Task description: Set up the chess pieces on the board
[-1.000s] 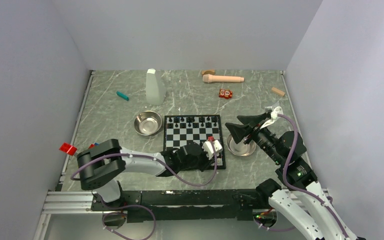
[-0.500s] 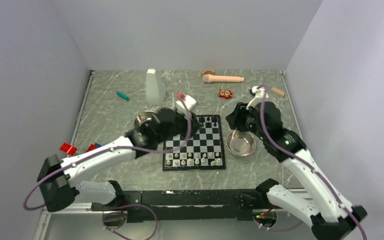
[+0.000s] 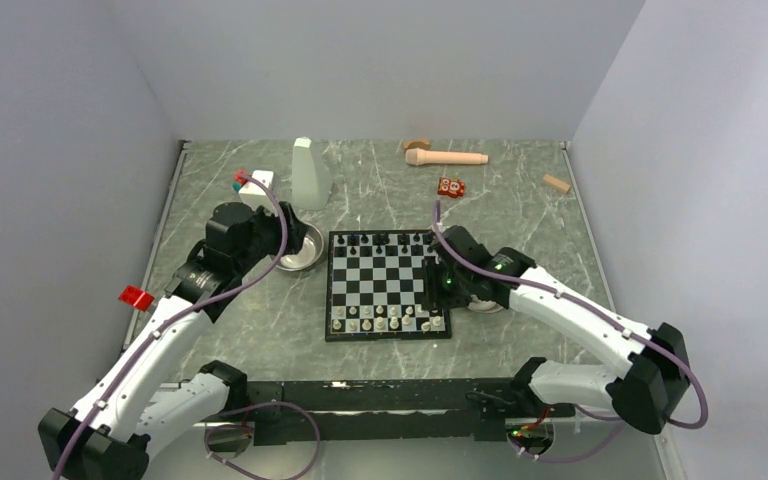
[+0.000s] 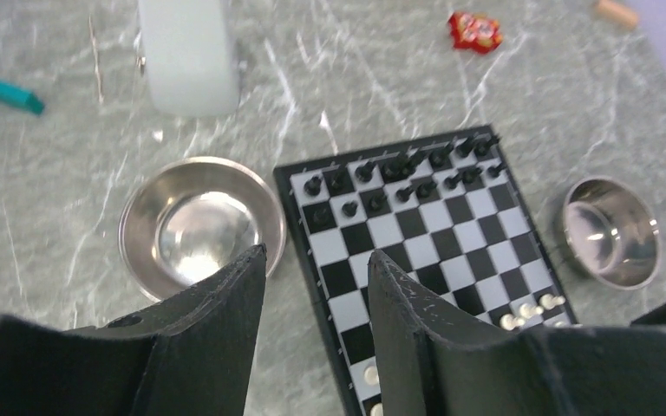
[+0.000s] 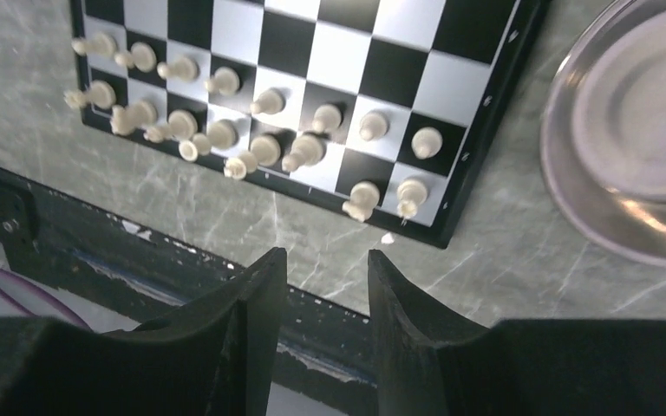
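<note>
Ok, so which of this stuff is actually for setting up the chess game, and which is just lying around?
For the job:
chessboard
black chess pieces
white chess pieces

Just lying about:
left steel bowl
right steel bowl
white bottle
teal marker
wooden pestle
small red toy
wooden block
red block
</note>
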